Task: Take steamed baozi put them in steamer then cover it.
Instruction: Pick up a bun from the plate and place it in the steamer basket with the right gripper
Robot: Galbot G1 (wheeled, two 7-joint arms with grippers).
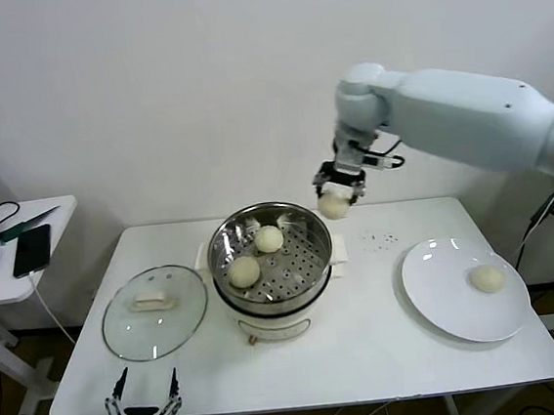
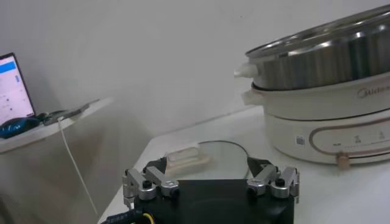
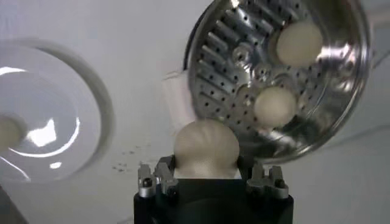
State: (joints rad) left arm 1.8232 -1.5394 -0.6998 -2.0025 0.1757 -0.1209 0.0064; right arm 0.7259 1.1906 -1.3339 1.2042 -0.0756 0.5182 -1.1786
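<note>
cream-white baozi (image 3: 206, 148) clamped between right fingers (image 3: 153, 181).

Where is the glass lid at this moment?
In the head view the glass lid lies flat on the table, on the robot's left, beside the steamer.

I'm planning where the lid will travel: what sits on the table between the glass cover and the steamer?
Nothing: in the head view the cover lies just left of the steamer, with only a narrow strip of bare table between them.
</note>
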